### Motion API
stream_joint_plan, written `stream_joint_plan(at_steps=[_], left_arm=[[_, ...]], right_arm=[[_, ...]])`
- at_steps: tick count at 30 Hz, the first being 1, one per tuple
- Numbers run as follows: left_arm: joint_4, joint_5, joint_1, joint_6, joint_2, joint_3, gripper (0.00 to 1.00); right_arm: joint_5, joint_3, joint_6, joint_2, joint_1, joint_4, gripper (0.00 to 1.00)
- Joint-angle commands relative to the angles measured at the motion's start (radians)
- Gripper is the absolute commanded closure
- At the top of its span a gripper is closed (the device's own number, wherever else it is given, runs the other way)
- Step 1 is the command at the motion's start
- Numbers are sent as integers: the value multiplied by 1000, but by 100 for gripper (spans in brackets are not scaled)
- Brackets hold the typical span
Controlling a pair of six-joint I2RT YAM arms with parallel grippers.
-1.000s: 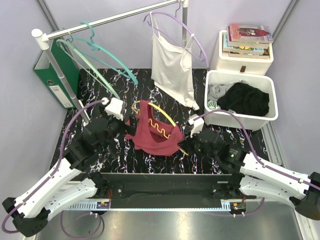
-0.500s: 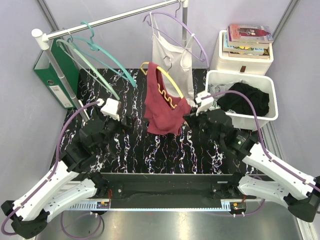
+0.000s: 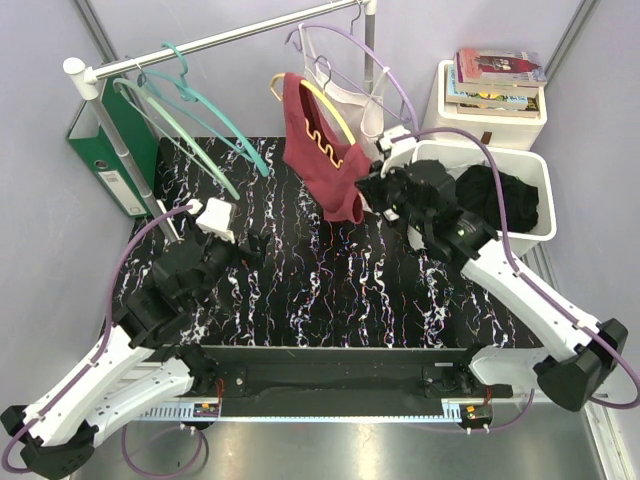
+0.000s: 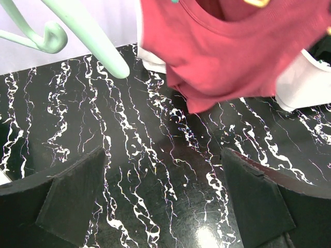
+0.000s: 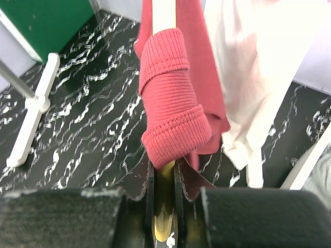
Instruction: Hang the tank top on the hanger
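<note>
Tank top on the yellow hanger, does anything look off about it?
Yes. The tank top sits bunched toward one end of the tilted hanger, fabric rolled up just above the right fingers, not spread evenly.

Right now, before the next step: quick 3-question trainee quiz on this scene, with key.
1. True or false: the left gripper is open and holds nothing.
2. The right gripper is shut on: A) yellow hanger B) teal hanger C) white camisole.
3. What is draped on the yellow hanger?
Key: 1 true; 2 A; 3 the maroon tank top.
</note>
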Motion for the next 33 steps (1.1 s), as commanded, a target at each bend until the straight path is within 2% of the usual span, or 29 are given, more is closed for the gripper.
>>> stream_joint_plan(at_steps=[1, 20, 26, 33], left_arm=[[49, -4, -5, -2, -14, 0, 1], [45, -3, -5, -2, -11, 4, 1], [45, -4, -5, -2, -14, 2, 1], [45, -3, -5, -2, -16, 4, 1]], right_arm=[[-101, 160, -25, 41, -54, 165, 100], [-322, 523, 35, 312, -226, 110, 100], [-350, 554, 80, 375, -271, 83, 100], [-358, 517, 106, 368, -297, 73, 100]])
